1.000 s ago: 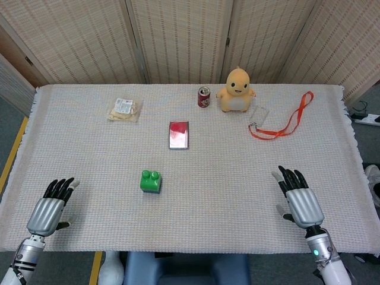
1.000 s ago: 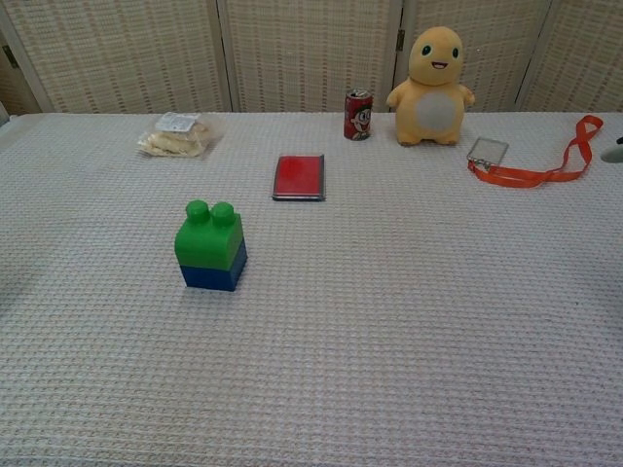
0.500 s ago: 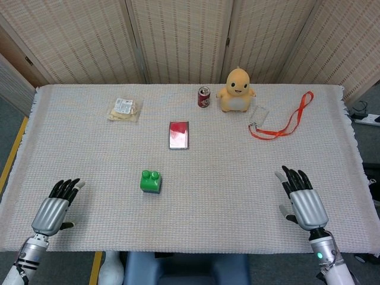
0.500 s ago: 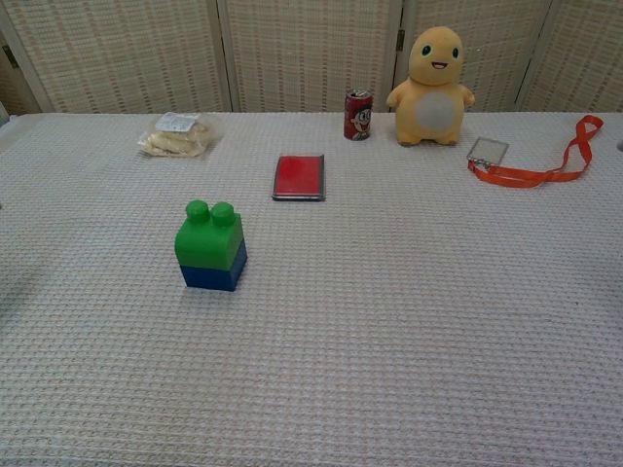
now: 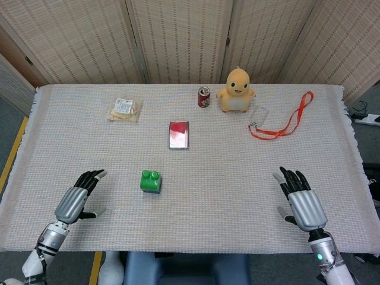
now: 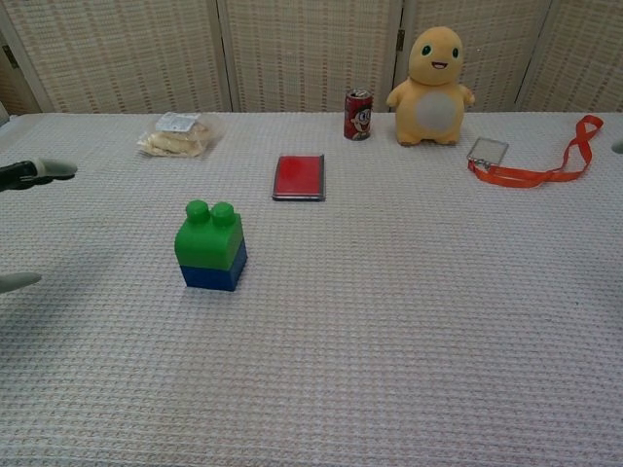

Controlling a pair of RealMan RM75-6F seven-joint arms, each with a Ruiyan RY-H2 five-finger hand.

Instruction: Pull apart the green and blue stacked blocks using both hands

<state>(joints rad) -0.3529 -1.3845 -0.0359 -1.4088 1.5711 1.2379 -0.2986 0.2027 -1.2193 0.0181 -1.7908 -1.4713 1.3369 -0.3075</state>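
Note:
A green block point(image 5: 151, 179) point(image 6: 210, 236) sits stacked on a blue block point(image 6: 213, 273) on the table, left of centre. My left hand point(image 5: 79, 199) hovers open to the left of the stack, apart from it; only its fingertips point(image 6: 37, 171) show at the left edge of the chest view. My right hand point(image 5: 298, 199) is open far to the right near the table's front edge, holding nothing.
A red booklet point(image 5: 179, 134) lies behind the stack. Farther back are a snack packet point(image 5: 124, 108), a soda can point(image 5: 203, 97), a yellow plush toy point(image 5: 237, 89) and an orange lanyard with a badge point(image 5: 279, 127). Woven screens stand behind the table.
My left hand has moved right and forward toward the block stack, its fingertips now entering the chest view. The right hand has barely shifted. The blocks have not moved.

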